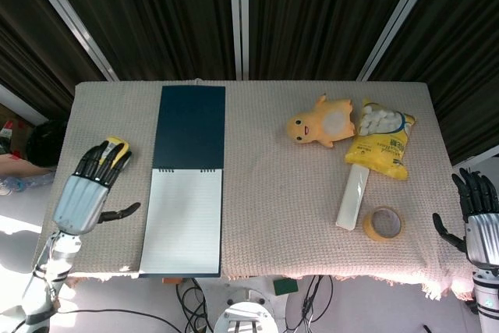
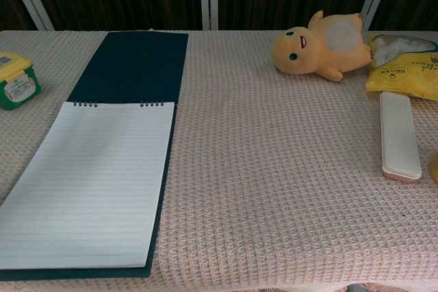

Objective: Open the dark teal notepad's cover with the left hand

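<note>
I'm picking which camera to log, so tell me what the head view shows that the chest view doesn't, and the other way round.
Only the head view shows the left hand and right hand, both empty with fingers spread, and the whole tape roll. Only the chest view shows the green-and-yellow container clearly, unobstructed. Both show the open notepad with its cover laid flat, the orange plush, snack bag and white case.
</note>
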`<action>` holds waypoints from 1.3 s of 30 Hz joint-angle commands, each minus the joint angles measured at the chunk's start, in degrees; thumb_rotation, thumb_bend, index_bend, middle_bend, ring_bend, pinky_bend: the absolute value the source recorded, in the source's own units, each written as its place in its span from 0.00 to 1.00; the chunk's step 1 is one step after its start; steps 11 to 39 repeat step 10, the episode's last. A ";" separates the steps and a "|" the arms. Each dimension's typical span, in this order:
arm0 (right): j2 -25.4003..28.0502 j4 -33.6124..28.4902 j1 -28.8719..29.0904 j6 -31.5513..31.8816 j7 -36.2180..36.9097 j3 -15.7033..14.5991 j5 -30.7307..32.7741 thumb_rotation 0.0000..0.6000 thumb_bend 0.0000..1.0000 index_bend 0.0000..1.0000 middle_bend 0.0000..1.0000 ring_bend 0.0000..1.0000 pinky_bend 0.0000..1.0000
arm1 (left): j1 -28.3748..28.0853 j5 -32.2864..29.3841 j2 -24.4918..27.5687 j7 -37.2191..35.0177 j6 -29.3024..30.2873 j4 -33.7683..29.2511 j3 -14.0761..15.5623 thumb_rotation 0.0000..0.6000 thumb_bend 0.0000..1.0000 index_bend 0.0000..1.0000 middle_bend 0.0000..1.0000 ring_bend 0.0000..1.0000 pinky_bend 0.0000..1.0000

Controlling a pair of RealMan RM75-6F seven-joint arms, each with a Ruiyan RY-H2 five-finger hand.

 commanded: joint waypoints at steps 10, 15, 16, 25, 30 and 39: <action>3.31 -7.30 -2.82 -3.04 -9.13 -3.41 -0.55 1.00 0.30 0.00 0.00 0.00 0.00 | 16.72 -3.52 -2.91 -12.82 5.59 12.16 6.38 0.30 0.09 0.05 0.06 0.01 0.15; 3.31 -7.30 -2.82 -3.04 -9.13 -3.41 -0.55 1.00 0.30 0.00 0.00 0.00 0.00 | 16.72 -3.52 -2.91 -12.82 5.59 12.16 6.38 0.30 0.09 0.05 0.06 0.01 0.15; 3.31 -7.30 -2.82 -3.04 -9.13 -3.41 -0.55 1.00 0.30 0.00 0.00 0.00 0.00 | 16.72 -3.52 -2.91 -12.82 5.59 12.16 6.38 0.30 0.09 0.05 0.06 0.01 0.15; 3.31 -7.30 -2.82 -3.04 -9.13 -3.41 -0.55 1.00 0.30 0.00 0.00 0.00 0.00 | 16.72 -3.52 -2.91 -12.82 5.59 12.16 6.38 0.30 0.09 0.05 0.06 0.01 0.15; 3.31 -7.30 -2.82 -3.04 -9.13 -3.41 -0.55 1.00 0.30 0.00 0.00 0.00 0.00 | 16.72 -3.52 -2.91 -12.82 5.59 12.16 6.38 0.30 0.09 0.05 0.06 0.01 0.15; 3.31 -7.30 -2.82 -3.04 -9.13 -3.41 -0.55 1.00 0.30 0.00 0.00 0.00 0.00 | 16.72 -3.52 -2.91 -12.82 5.59 12.16 6.38 0.30 0.09 0.05 0.06 0.01 0.15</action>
